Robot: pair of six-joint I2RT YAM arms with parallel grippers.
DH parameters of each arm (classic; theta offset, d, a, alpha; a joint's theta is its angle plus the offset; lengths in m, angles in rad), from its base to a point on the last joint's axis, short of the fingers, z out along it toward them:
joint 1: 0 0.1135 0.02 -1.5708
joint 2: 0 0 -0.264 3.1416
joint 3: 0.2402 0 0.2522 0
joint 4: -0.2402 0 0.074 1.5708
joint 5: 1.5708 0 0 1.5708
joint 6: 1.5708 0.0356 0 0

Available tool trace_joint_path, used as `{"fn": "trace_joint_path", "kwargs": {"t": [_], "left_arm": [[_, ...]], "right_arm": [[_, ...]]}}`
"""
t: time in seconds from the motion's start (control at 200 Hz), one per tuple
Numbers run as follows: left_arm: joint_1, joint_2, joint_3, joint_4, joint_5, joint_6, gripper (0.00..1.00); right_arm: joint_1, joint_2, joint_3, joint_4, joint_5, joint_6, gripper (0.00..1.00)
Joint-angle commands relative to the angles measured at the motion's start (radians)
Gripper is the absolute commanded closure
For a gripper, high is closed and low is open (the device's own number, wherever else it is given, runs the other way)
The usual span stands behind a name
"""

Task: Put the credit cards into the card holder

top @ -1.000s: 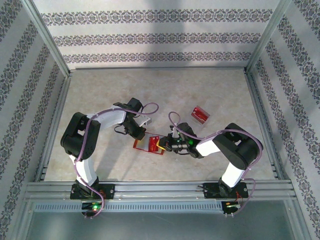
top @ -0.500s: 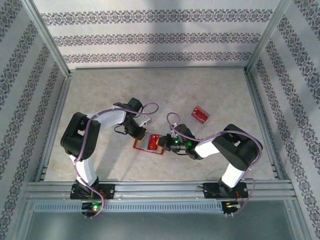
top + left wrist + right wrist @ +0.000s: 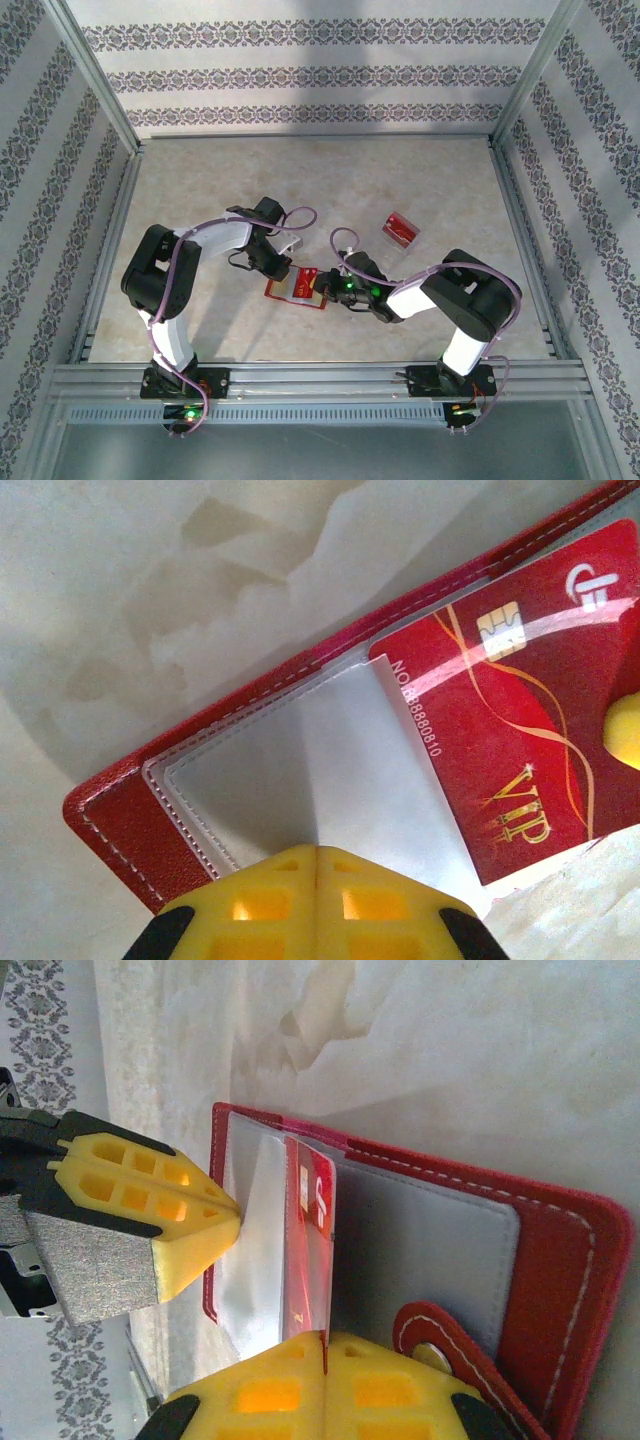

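Right arm: it has barely moved over the last second, keeping the right gripper (image 3: 325,285) at the right end of the wallet (image 3: 290,291); the left arm has barely shifted
Top view: the wallet lies open mid-table between the two grippers; the left gripper (image 3: 280,268) is at its far-left side; a tray (image 3: 413,236) holding a second card (image 3: 398,228) sits well apart to the right
Left wrist: the left gripper (image 3: 316,852) is pinched tight on a grey sleeve (image 3: 330,770), holding it up off the wallet (image 3: 110,815); the card (image 3: 510,750) lies face up, chip and VIP lettering showing, its left edge meeting the sleeve; a yellow right fingertip (image 3: 625,730) touches its right edge
Right wrist: the right gripper (image 3: 326,1338) is clamped on the near end of the card (image 3: 308,1230), seen edge-on, its far end among the sleeves of the wallet (image 3: 570,1260); the left gripper (image 3: 225,1222) presses the sleeve (image 3: 250,1250) aside; the clasp tab (image 3: 440,1340) is just beside the right fingers
Handling: the card looks light, stiff and glossy, so likely slippery; best gripped flat across one short end and pushed straight, since it may bow if forced; the wallet is probably soft and light, likely to slide unless held; the sleeve is floppy, best held at its free edge
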Motion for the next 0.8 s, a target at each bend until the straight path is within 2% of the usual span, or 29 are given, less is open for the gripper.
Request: {"fn": "trace_joint_path", "kwargs": {"t": [0.0,0.15,0.31,0.47,0.795], "left_arm": [[-0.008,-0.034,-0.001,-0.035,-0.013,0.002,0.94],[0.006,-0.097,0.04,-0.088,-0.029,-0.02,0.88],[0.051,-0.17,-0.014,-0.081,-0.044,-0.022,0.83],[0.062,-0.173,-0.115,0.001,-0.05,-0.008,0.83],[0.06,-0.093,-0.123,0.032,-0.028,-0.009,0.89]], "right_arm": [[0.015,0.037,-0.024,0.03,0.044,0.037,1.0],[0.026,0.047,-0.022,0.026,0.042,0.042,1.0],[0.022,0.043,-0.024,0.031,0.029,0.048,1.0],[0.017,0.052,-0.014,0.033,-0.003,0.043,1.0],[0.025,0.053,-0.013,0.041,-0.012,0.054,1.0]]}}
